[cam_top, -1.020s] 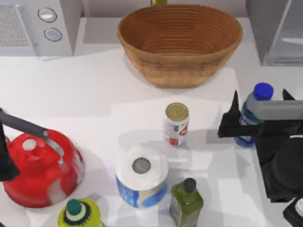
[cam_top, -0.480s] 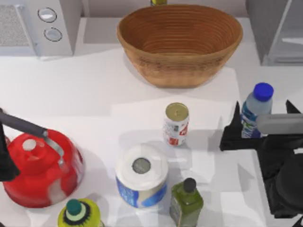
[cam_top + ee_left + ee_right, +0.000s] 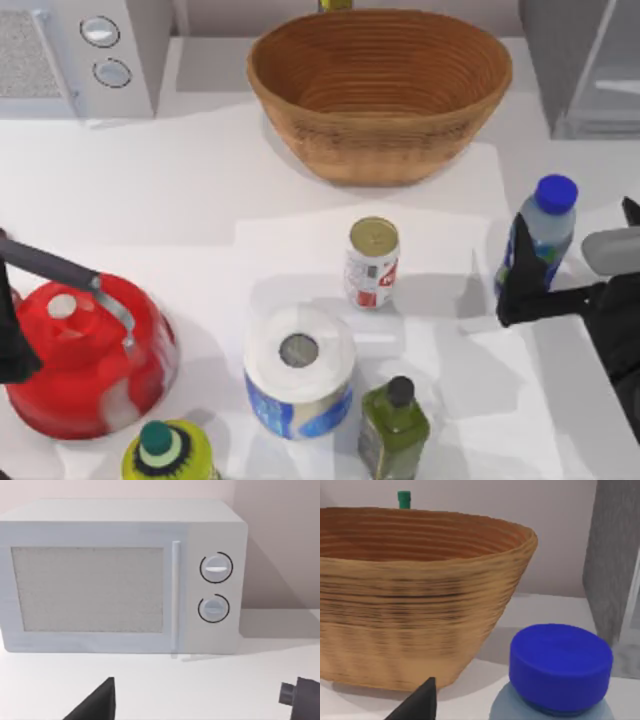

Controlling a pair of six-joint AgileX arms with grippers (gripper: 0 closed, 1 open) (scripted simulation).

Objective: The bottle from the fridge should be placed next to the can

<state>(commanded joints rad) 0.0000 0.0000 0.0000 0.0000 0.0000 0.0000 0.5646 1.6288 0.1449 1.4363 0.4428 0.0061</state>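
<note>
The bottle (image 3: 541,236), clear bluish plastic with a round blue cap and blue-green label, stands upright at 3 o'clock from the can (image 3: 372,262), well apart. My right gripper (image 3: 575,262) sits just beside it, fingers spread, holding nothing. It looks light, smooth and top-heavy, so I judge mid-body at the label is the safest hold.

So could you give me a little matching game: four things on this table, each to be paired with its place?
Things:
1. bottle
2. can
3. kettle
4. basket

Places:
A. table's left side, near the front
B. at the back, middle
C. right side, beside the right hand
D. middle of the table

Pairs: 1-C, 2-D, 3-A, 4-B
</note>
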